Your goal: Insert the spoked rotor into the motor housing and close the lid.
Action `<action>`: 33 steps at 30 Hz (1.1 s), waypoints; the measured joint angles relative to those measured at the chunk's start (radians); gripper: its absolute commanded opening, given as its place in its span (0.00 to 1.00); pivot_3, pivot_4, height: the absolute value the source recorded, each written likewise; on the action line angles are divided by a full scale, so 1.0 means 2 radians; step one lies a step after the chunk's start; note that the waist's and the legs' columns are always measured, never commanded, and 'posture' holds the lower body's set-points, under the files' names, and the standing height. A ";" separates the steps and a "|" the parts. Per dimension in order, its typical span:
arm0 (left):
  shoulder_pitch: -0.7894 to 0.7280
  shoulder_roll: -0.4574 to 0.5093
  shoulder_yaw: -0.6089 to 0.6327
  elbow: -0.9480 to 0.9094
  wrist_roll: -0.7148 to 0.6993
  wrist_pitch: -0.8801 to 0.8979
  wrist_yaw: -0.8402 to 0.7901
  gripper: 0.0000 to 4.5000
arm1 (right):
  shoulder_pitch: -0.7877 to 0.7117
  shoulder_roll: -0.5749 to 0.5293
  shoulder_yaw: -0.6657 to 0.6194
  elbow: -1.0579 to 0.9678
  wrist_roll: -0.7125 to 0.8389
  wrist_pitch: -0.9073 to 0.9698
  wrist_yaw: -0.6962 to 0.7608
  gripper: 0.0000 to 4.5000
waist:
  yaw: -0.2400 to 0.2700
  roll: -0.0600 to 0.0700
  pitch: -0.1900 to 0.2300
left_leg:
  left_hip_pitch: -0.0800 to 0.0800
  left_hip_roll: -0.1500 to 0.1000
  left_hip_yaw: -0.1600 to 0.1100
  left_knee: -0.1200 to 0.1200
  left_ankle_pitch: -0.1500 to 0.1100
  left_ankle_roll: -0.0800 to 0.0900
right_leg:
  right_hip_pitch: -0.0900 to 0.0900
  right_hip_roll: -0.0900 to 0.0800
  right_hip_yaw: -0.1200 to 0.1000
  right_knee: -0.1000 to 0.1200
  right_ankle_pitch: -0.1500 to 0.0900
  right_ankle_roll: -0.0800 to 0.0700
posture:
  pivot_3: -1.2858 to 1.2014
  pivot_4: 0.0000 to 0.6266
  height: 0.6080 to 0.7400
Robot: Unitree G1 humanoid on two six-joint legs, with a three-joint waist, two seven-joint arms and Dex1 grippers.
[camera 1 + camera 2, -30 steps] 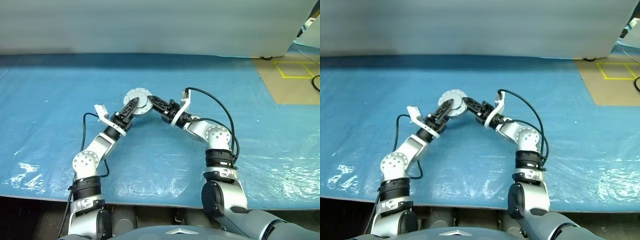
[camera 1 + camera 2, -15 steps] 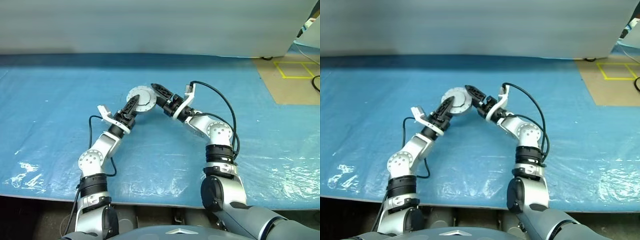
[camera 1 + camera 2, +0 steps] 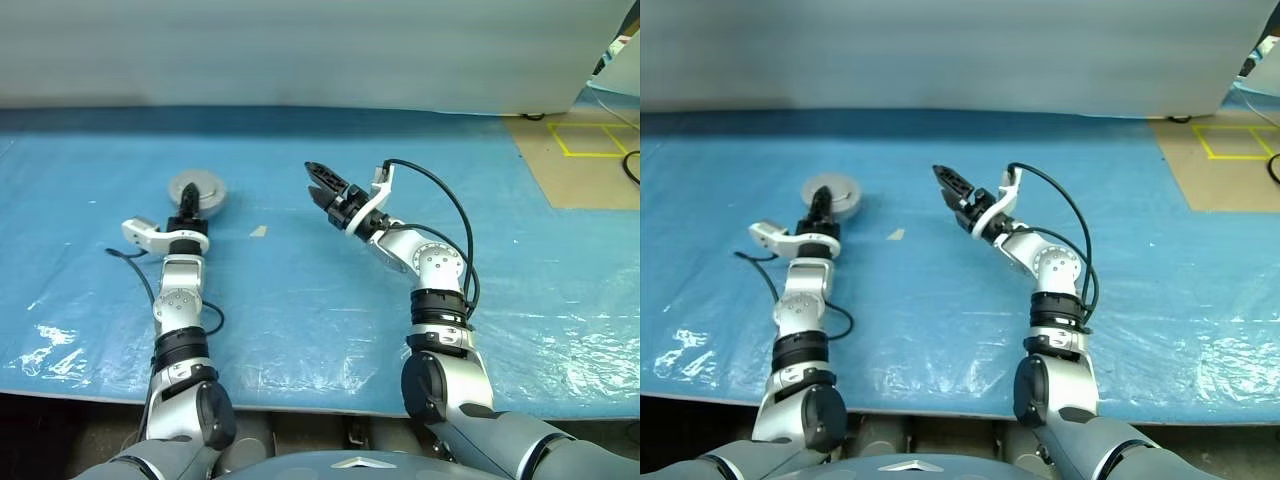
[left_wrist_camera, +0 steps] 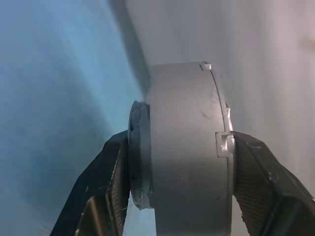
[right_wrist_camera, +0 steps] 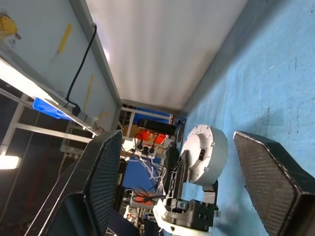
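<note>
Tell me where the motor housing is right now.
The motor housing, lid closed, is on the left of the head views, held edge-on between the left gripper's fingers above the blue sheet, well apart from the open right gripper.

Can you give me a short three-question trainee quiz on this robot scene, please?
1. True or false: the left gripper is clamped on the closed round grey motor housing.
2. The right gripper is: A) open and empty, B) holding a screwdriver, C) pressing on the housing.
3. What covers the table?

Key: 1 true; 2 A; 3 a blue plastic sheet.
</note>
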 measured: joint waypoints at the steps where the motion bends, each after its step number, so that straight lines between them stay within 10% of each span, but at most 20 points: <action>1: -0.002 0.006 0.005 0.011 0.007 -0.010 0.004 0.60 | 0.000 0.000 0.002 0.000 0.000 0.000 0.001 0.84 | 0.000 0.000 0.000 | 0.000 0.000 0.000 0.000 0.000 0.000 | 0.000 0.000 0.000 0.000 0.000 0.000 | 0.52 0.24 1.00; 12: -0.018 0.034 0.016 0.088 0.059 -0.088 0.012 0.60 | 0.003 -0.004 0.015 0.000 -0.009 -0.002 0.013 0.84 | -0.001 -0.001 0.000 | 0.003 0.000 0.000 0.000 0.000 0.000 | 0.002 0.000 0.000 0.001 0.000 0.000 | 0.52 0.24 1.00; 19: -0.020 0.032 0.015 0.089 0.082 -0.118 0.049 0.99 | 0.003 -0.005 0.024 0.000 -0.020 -0.002 0.016 0.85 | -0.003 0.000 0.000 | 0.006 0.000 0.000 0.000 0.000 0.000 | 0.007 0.000 0.001 0.000 0.000 0.000 | 0.52 0.24 1.00; 33: 0.015 0.103 -0.051 0.078 0.253 -0.206 0.125 0.99 | 0.017 -0.038 0.113 -0.004 -0.143 -0.087 0.048 0.85 | 0.003 -0.001 0.000 | 0.005 0.000 0.000 0.000 0.000 0.000 | 0.006 -0.001 -0.001 -0.001 0.000 0.000 | 0.52 0.24 1.00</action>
